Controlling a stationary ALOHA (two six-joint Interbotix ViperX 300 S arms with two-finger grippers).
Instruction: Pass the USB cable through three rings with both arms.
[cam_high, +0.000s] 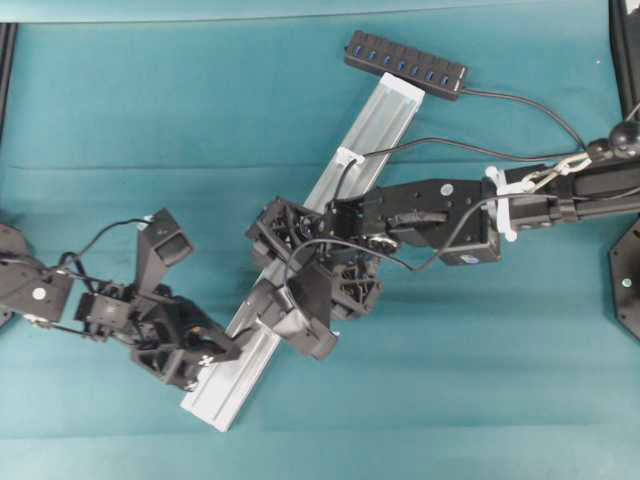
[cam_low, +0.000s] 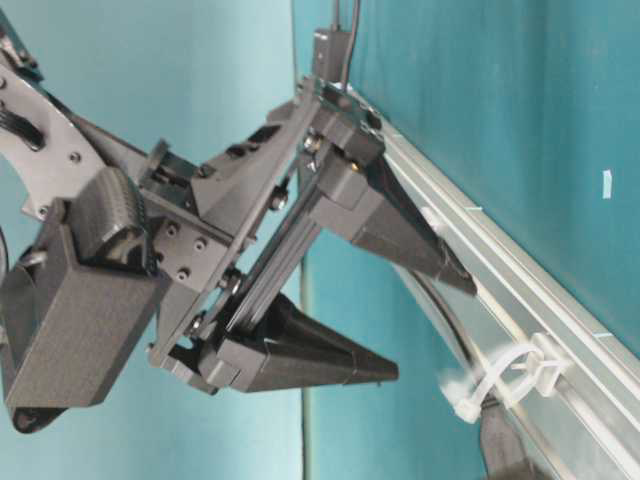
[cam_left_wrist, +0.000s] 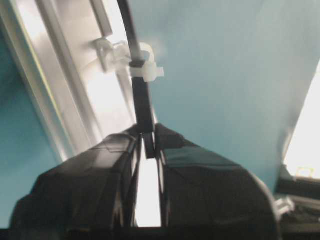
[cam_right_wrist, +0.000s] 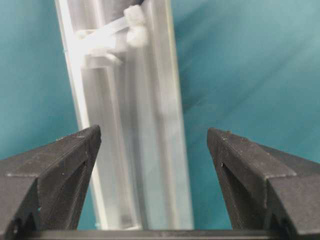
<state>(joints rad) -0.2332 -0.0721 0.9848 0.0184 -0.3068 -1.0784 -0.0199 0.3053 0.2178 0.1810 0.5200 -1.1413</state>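
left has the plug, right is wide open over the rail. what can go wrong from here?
1. The left gripper pinches only the end of the USB cable just past a ring; a hard pull might slip the plug free or strain the clip.
2. The right gripper hangs open astride the rail, holding nothing; closing there could clamp aluminium, not cable.

The black USB cable (cam_left_wrist: 134, 47) ran straight through a white ring (cam_left_wrist: 142, 62), plug end pinched tight in the left gripper (cam_left_wrist: 147, 142). Both sat on the silver rail (cam_left_wrist: 75, 75)
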